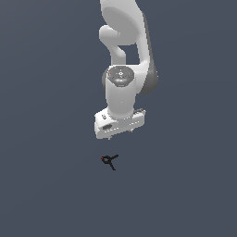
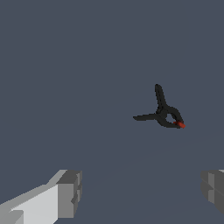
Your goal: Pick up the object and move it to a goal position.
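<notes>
The object (image 1: 109,160) is a tiny black thing with thin splayed prongs and a red spot at one end, lying on the dark grey floor. In the wrist view the object (image 2: 162,113) lies flat ahead of the fingers, apart from them. My gripper (image 1: 119,134) hangs on the white arm above the object, a little toward the exterior view's right. Its grey fingertips (image 2: 70,192) stand wide apart, so my gripper (image 2: 141,192) is open with nothing between its fingers.
The white arm (image 1: 125,55) reaches down from the top of the exterior view. A plain dark grey floor (image 1: 46,185) spreads all around the object.
</notes>
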`<state>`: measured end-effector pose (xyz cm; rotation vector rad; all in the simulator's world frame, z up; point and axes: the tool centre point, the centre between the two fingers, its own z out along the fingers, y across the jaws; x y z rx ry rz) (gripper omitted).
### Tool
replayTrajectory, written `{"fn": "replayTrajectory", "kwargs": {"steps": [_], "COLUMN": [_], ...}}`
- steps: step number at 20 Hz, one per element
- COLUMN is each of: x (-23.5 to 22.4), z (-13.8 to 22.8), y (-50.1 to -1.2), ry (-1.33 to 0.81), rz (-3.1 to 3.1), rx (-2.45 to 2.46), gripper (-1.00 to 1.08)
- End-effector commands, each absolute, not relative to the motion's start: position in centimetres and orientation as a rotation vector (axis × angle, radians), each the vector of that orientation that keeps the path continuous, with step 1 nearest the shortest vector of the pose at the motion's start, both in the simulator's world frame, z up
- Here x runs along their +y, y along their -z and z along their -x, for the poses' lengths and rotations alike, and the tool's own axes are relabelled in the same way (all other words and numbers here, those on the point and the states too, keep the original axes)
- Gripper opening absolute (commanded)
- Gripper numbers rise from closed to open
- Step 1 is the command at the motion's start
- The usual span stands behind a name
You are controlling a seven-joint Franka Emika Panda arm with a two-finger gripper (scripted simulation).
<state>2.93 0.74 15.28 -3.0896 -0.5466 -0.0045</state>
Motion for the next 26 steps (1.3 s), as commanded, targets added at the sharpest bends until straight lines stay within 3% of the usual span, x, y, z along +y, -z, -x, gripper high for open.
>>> {"fn": "replayTrajectory", "kwargs": {"steps": [1, 26], "x": [0.4, -3.0], "z": [-3.5, -8.2], "y": [-14.7, -8.7], "ry": [0.002, -0.007], "rz": [3.072, 2.699], "rx": [-0.652, -1.614], "gripper": [1.00, 1.00]}}
